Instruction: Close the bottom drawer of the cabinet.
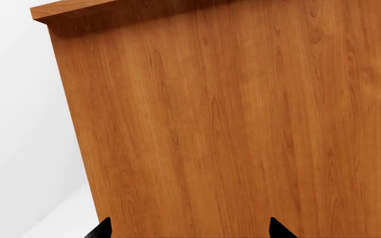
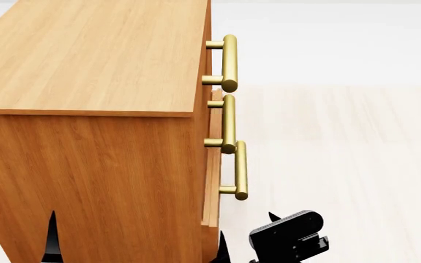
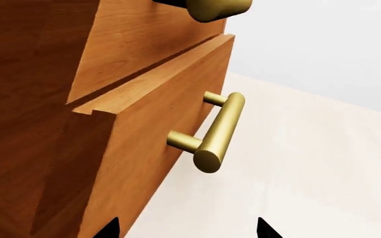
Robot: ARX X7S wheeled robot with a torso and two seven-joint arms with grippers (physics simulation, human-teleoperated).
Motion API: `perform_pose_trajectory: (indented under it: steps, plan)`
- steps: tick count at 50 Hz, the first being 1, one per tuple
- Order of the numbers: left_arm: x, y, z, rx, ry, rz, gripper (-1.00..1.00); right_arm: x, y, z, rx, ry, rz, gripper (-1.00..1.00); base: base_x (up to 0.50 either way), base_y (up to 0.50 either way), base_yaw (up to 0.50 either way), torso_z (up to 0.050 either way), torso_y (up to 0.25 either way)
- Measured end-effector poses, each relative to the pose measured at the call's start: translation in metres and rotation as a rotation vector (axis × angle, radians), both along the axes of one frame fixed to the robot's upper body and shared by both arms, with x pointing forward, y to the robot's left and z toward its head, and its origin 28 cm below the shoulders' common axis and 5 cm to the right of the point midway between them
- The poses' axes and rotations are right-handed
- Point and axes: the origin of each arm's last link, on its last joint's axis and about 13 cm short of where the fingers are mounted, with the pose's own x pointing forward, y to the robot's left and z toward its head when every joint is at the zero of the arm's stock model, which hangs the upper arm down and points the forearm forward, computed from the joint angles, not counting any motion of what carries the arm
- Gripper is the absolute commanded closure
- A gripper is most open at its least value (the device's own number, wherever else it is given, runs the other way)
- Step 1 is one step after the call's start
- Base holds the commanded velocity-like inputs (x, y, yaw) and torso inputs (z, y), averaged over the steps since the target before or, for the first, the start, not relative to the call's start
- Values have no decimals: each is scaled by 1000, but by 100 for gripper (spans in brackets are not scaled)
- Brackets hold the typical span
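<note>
The cabinet (image 2: 86,164) fills the left of the head view, warm-brown grain, seen from its side and top. Three brass bar handles stack down its front edge, and the lowest, the bottom drawer's handle (image 2: 240,170), juts farther out than the two above. The bottom drawer (image 3: 157,139) stands slightly proud of the cabinet face in the right wrist view, its top edge showing as a stepped lip, its handle (image 3: 218,133) a smooth brass cylinder on two posts. The right gripper (image 3: 187,229) sits low beside the drawer's front corner, tips spread apart, touching nothing. The left gripper (image 1: 190,229) faces the cabinet's plain side panel, tips also spread, empty.
</note>
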Motion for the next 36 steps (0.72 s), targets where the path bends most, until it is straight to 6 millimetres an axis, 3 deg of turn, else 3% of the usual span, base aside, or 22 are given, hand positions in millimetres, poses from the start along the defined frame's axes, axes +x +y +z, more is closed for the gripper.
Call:
perform_pose_trajectory:
  steps: [10, 22, 36]
  plan:
    - [-1, 0, 0, 1, 1, 1, -100, -1, 8, 8, -2, 10, 97, -100, 0, 0, 0, 0, 0]
    - [-1, 0, -1, 4, 2, 2, -100, 0, 2, 18, -25, 37, 155, -100, 0, 0, 0, 0, 0]
    - [-1, 0, 0, 3, -15, 8, -100, 2, 2, 22, -18, 17, 141, -100, 0, 0, 0, 0, 1]
